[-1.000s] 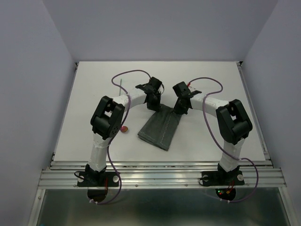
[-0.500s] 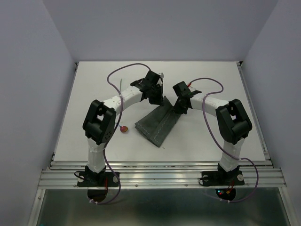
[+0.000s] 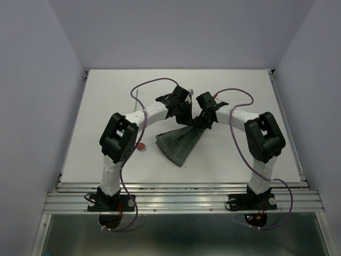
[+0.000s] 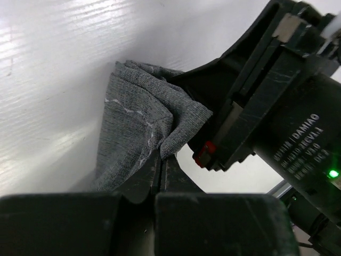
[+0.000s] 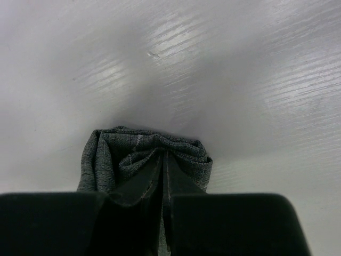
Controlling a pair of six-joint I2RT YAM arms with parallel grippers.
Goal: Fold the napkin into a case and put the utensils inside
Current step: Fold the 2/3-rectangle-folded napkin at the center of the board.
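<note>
The dark grey napkin [image 3: 178,143] lies folded near the table's middle, its far end bunched and lifted and its near end fanned out on the table. My left gripper [image 3: 184,113] is shut on the napkin's far edge [image 4: 133,128], the jaws closed on a fold. My right gripper [image 3: 202,122] is shut on the same bunched end [image 5: 138,149], right beside the left one. The spoon's red bowl [image 3: 140,146] shows by the left arm; its handle is hidden. A thin stick [image 3: 137,95] lies at the far left.
The right gripper's black body [image 4: 266,106] fills the right of the left wrist view, very close. Purple cables [image 3: 154,82] loop over both arms. Grey walls enclose the white table [image 3: 240,85] on three sides.
My left gripper has swung right, up against the right gripper, carrying the napkin's corner. The napkin's far end has narrowed into a bunch. The right gripper has barely moved.
</note>
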